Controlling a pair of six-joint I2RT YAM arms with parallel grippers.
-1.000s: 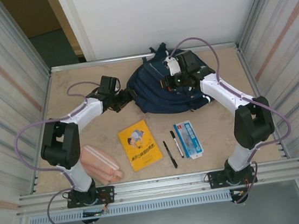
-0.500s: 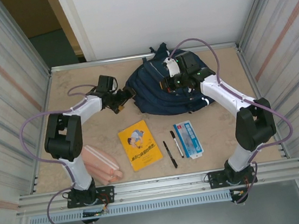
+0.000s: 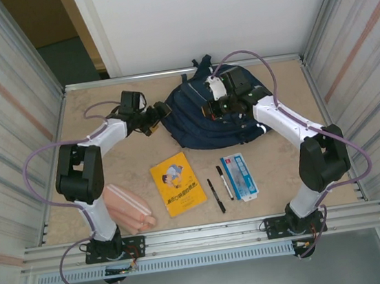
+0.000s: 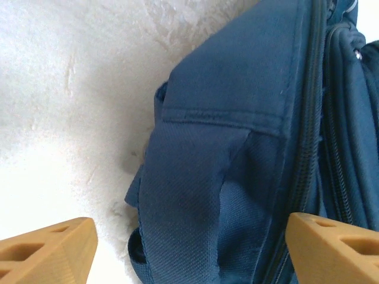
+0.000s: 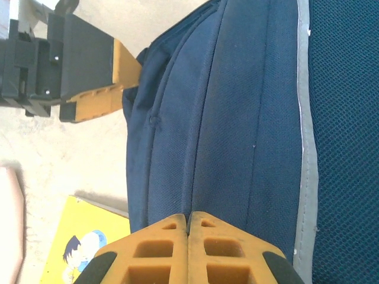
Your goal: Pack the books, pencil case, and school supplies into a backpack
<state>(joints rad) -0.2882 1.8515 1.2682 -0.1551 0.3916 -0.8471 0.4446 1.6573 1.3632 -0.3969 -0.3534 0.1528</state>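
1. We are holding our left gripper (image 3: 159, 114) wide open and empty, straddling the left edge of the backpack (image 3: 198, 126), which is lying far centre.
2. Our right gripper (image 3: 215, 107) is sitting shut above it, gripping nothing visible.
3. We are risking clamping loose fabric, not the zipper, and dragging the bag.

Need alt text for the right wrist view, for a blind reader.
The right tool, shut, hangs over the navy backpack. The left tool sits at the backpack's edge, upper left. A yellow book and pink pencil case lie at lower left.
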